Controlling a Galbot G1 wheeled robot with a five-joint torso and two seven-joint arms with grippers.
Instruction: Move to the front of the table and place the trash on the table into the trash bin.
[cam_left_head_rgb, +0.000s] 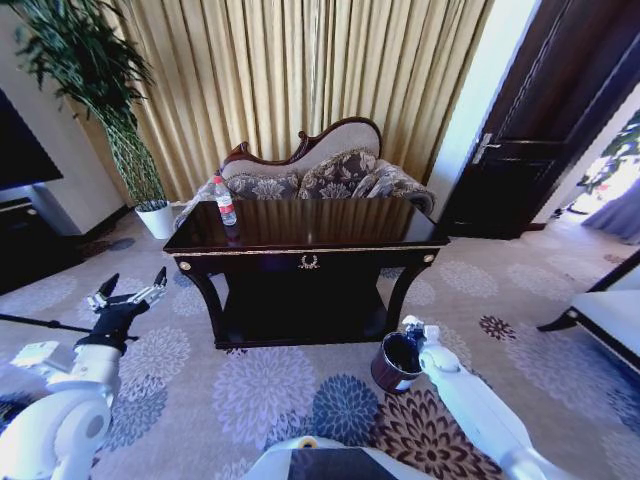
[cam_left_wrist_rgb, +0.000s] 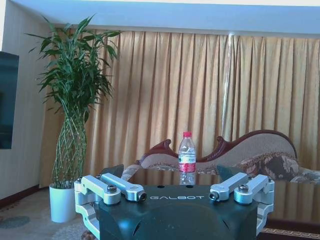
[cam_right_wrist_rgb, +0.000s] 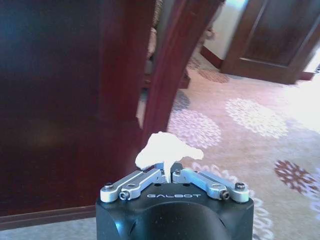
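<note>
One bottle (cam_left_head_rgb: 225, 200) near table (cam_left_head_rgb: 300, 245) edge; right tool (cam_right_wrist_rgb: 167, 172) pinching paper scrap (cam_right_wrist_rgb: 167, 150) beside bin (cam_left_head_rgb: 397, 362); left tool (cam_left_head_rgb: 130, 290) spread, empty.

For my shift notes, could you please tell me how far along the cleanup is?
Robot faces the table. The right tool holds a crumpled paper scrap above the trash bin, not yet dropped. The water bottle remains on the table; the left tool hangs open.

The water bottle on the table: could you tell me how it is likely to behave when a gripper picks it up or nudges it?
The water bottle stands upright, tall and narrow, near the table's left end, so a sideways nudge would probably tip it. It is round, so once down it may roll. Its clear plastic looks thin, so it could flex under a hard squeeze.
</note>
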